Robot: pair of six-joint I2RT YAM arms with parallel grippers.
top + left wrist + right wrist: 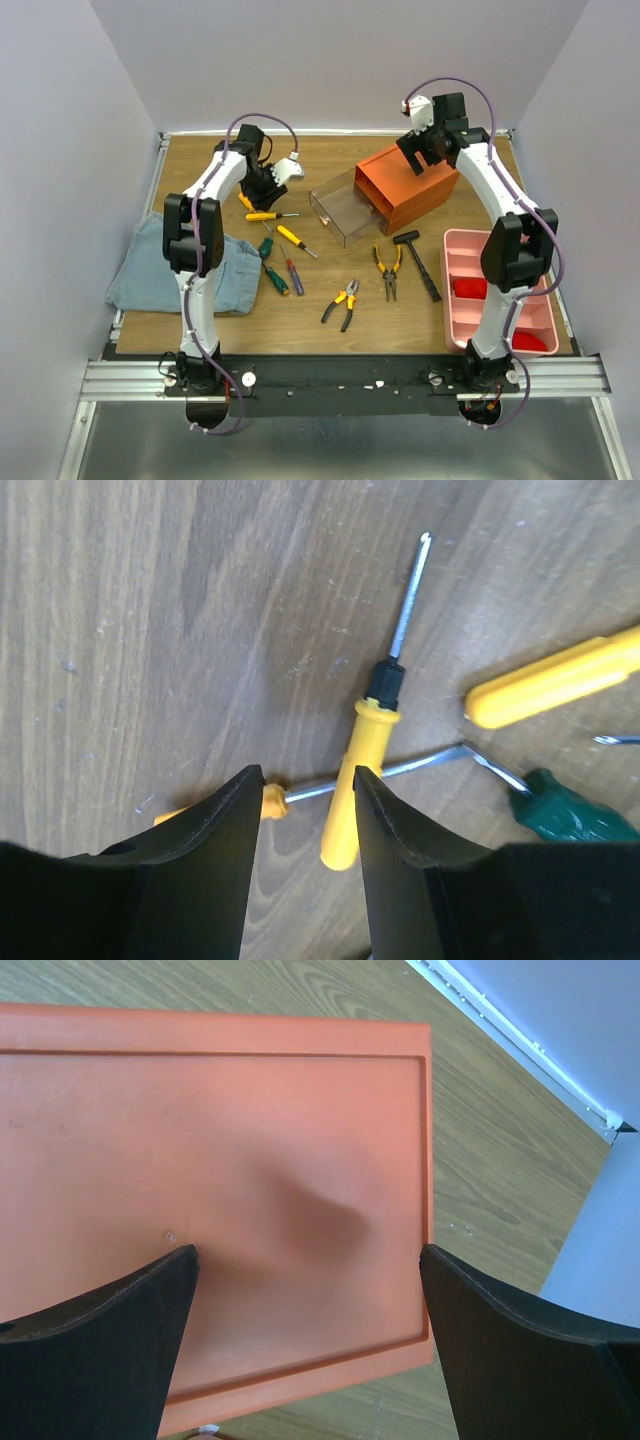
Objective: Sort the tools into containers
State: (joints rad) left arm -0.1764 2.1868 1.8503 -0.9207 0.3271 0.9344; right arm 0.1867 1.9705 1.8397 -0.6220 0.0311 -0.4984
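Two pincers hang over the wooden bench [330, 160]. The left pincer [305, 780] is low at the far left, its jaws half spread on either side of a small yellow-handled screwdriver [352, 770] that lies flat on the wood. The handle sits against the inner edge of one finger [400, 870], with a gap to the other, so nothing is pinched. A second screwdriver's thin shaft [420, 763] runs crosswise beneath that handle. A larger yellow handle [555, 685] and a green-handled screwdriver [575, 815] lie just beside.

The right pincer [310, 1340] hovers with jaws spread wide above the flat top of the orange cabinet [410, 185] at the far middle of the bench, holding nothing. One clear drawer [342, 212] stands pulled out of the cabinet toward the left arm.

Nearer the arms lie a red-and-blue screwdriver [292, 272], two pairs of pliers [343, 302] [388, 268] and a black hammer [418, 258], all on the wood. A blue cloth [150, 270] rests at the left edge and a pink tray [465, 240] at the right.
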